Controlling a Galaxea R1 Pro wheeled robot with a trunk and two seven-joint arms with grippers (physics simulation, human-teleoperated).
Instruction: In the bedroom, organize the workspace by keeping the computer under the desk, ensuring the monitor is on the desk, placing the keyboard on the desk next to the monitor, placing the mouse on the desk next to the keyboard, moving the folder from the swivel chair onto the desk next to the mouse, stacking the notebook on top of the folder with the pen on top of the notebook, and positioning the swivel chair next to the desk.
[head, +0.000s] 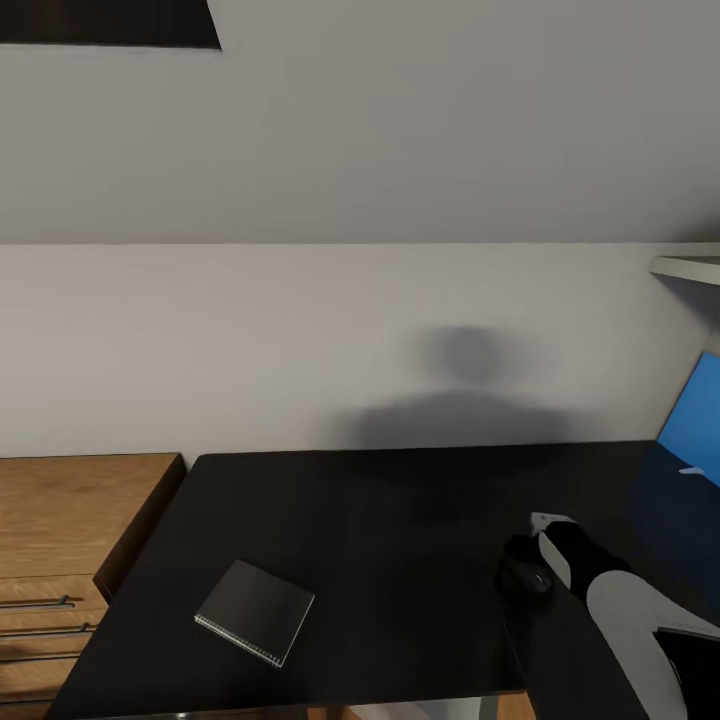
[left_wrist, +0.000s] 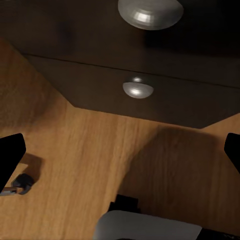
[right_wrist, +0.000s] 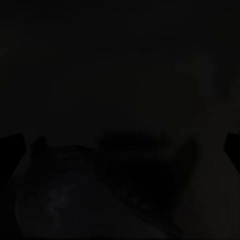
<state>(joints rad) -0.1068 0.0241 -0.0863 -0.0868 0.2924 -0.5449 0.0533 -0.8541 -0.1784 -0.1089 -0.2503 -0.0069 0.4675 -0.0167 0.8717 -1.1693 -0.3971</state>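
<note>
The black desk (head: 400, 520) fills the lower head view. A small dark grey notebook (head: 255, 610) lies on it near the front left. Toward the front right sits the black mouse (head: 527, 580), and my right gripper (head: 533, 557) is right over it, open. In the very dark right wrist view the mouse (right_wrist: 75, 200) is a rounded shape close under the open right gripper (right_wrist: 120, 145), not clasped. My left gripper (left_wrist: 120, 150) hangs open and empty low in front of the desk drawers (left_wrist: 150, 100) with their round silver knobs (left_wrist: 137, 89).
A light wooden drawer unit (head: 70, 520) adjoins the desk's left end. A large blue flat panel (head: 695, 410) leans at the far right, with a small white sliver (head: 692, 470) at its foot. A shelf edge (head: 690, 265) juts out above it. Wooden floor (left_wrist: 75, 150) lies below the drawers.
</note>
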